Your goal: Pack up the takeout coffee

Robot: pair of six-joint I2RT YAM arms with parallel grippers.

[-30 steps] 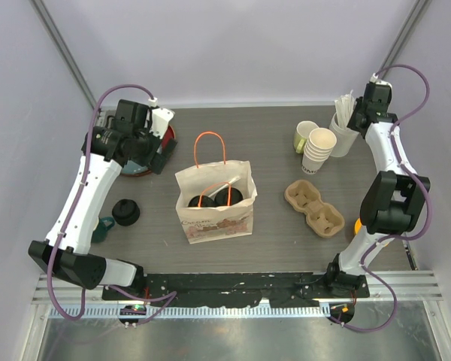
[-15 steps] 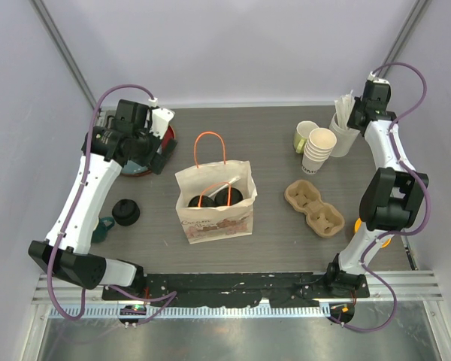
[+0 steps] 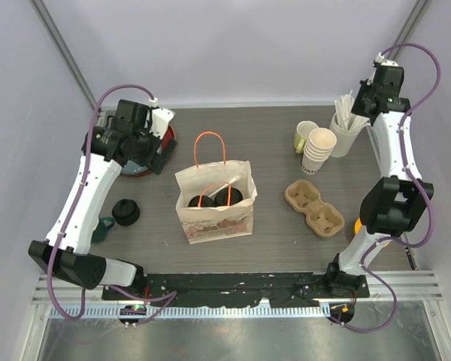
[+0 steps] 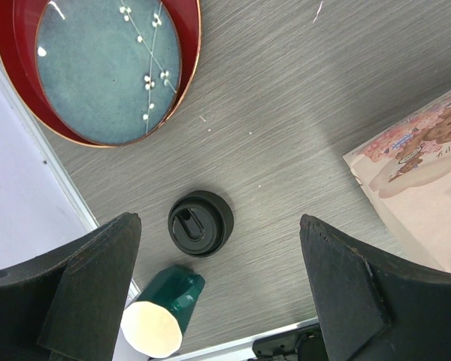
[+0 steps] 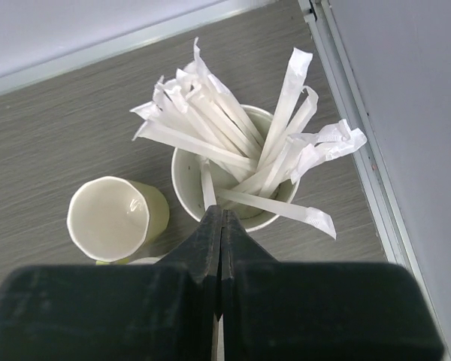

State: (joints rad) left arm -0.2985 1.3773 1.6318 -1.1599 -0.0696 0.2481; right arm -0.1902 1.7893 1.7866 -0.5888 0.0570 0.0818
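The two takeout coffee cups stand inside the printed paper bag (image 3: 214,218) at mid-table; only their black lids (image 3: 201,201) (image 3: 231,197) show, with a wrapped straw (image 3: 224,183) lying over them. My left gripper (image 3: 161,156) hangs open and empty left of the bag, above a loose black lid (image 4: 201,222); the bag's corner (image 4: 428,169) shows in the left wrist view. My right gripper (image 3: 358,107) is at the back right over the white cup of wrapped straws (image 5: 225,188), its jaws (image 5: 222,212) shut on one wrapped straw (image 5: 206,184).
A red-rimmed blue plate (image 4: 98,68) lies at the back left. A dark green cup (image 4: 165,312) lies on its side by the loose lid. A yellow-green mug (image 3: 306,135), a stack of bare paper cups (image 3: 319,150) and a cardboard cup carrier (image 3: 314,208) are on the right.
My right wrist has risen and drawn back above the straw cup. The left arm, the bag and the cups have not moved.
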